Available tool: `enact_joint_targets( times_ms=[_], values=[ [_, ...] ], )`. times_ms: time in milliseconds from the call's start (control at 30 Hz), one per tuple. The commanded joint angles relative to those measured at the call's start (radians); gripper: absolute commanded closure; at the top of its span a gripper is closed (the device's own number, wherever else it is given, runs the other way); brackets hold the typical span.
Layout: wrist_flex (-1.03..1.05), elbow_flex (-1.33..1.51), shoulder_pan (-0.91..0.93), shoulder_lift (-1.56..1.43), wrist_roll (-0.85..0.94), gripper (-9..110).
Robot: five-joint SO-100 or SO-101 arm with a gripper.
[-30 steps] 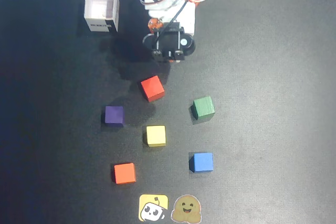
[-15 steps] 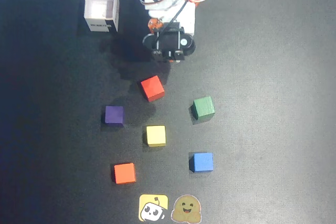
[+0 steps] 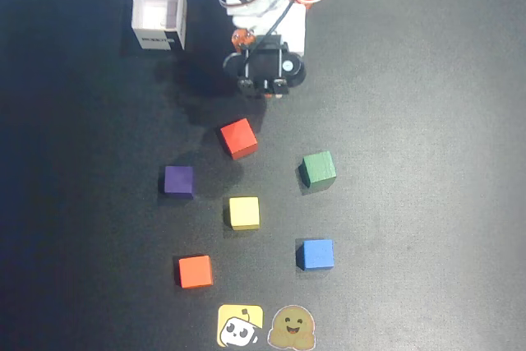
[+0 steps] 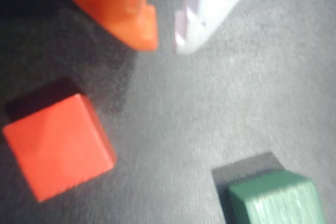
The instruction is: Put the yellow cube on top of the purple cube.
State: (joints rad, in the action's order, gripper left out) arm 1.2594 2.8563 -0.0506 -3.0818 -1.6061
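Overhead view: yellow cube [image 3: 244, 212] (untouched) beside purple cube [image 3: 178, 180]

black mat [image 3: 427, 80]; cubes: red [image 3: 238, 138], green [image 3: 318, 168], purple cube [image 3: 178, 180], yellow cube [image 3: 244, 212]; white box [image 3: 159, 14]

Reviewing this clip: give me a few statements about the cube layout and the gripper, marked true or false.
1. The yellow cube sits on top of the purple cube. False: both rest apart on the mat.
2. The gripper holds nothing. True: only bare mat shows between its fingertips.
3. In the overhead view, the red cube is the cube nearest the arm. True.
4. The white box holds the blue cube. False: the blue cube lies on the mat near the stickers.
5. The wrist view shows the yellow cube. False: it shows the red cube and green cube.
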Motion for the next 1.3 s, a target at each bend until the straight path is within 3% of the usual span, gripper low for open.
enact_joint_targets(
  times_ms=[0, 600, 1267],
  values=[
    [-0.034, -0.112, -0.005, 0.101, -0.026, 100],
    [0.005, -0.848, 0.106, 1.055, -0.032, 99],
    [-0.061, -1.192, 0.118, 1.516, -0.046, 98]
  ],
)
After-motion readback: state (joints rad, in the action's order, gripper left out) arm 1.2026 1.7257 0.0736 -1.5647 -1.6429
